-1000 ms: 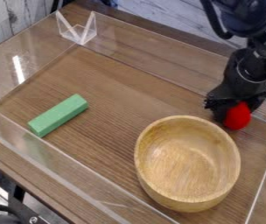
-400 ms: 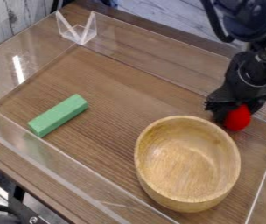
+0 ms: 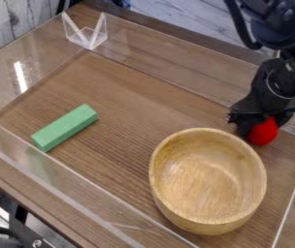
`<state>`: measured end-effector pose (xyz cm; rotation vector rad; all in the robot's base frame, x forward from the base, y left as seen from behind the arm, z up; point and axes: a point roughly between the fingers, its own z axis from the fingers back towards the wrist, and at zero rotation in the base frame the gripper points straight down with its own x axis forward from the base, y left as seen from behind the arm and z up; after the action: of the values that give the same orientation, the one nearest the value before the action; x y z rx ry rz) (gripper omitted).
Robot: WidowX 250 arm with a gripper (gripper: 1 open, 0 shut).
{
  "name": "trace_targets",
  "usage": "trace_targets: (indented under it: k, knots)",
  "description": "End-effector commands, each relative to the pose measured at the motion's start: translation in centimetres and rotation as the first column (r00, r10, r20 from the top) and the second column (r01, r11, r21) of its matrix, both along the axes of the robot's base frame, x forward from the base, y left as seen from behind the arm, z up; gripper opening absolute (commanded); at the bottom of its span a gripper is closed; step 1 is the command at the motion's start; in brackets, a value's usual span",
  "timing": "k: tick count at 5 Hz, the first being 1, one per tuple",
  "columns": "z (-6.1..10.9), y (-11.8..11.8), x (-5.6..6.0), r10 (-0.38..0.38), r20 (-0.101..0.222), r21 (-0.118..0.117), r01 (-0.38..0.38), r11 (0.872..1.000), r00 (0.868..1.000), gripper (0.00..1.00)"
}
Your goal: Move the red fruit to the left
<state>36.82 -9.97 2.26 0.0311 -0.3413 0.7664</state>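
The red fruit [image 3: 264,131] lies on the wooden table at the far right, just beyond the rim of the wooden bowl [image 3: 165,155]. My black gripper [image 3: 258,120] comes down on it from above, pointing steeply downward. Its fingers close around the fruit's upper part and hide it. Only the fruit's lower red half shows, still low at the table surface.
A green rectangular block [image 3: 65,127] lies at the left of the table. A clear plastic wall [image 3: 20,73] rings the work area, with a small clear stand [image 3: 84,32] at the back left. Bare wood stretches between the block and the bowl.
The fingers have drawn in against the red fruit. The arm has moved slightly down, and the fruit is almost where it was.
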Motion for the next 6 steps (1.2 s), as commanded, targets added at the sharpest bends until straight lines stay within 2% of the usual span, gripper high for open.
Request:
trace_targets:
  k: [1,2,3,4,5,6]
  knots:
    - [0.3,0.4,0.3,0.019,0.014,0.000,-0.019,1.000,1.000,1.00]
    - [0.1,0.7,0.3,0.025,0.007,0.009,-0.025,1.000,1.000,1.00]
    - [-0.1,1.1,0.3,0.034,0.003,0.016,-0.034,0.999,0.999,0.00]
    - [-0.2,1.4,0.2,0.040,-0.004,0.023,-0.040,0.999,0.999,1.00]
    - [-0.2,1.6,0.2,0.044,-0.012,0.031,-0.044,0.999,0.999,1.00]
    - [2.1,2.3,0.3,0.050,0.006,-0.004,-0.050,0.999,0.999,0.00]
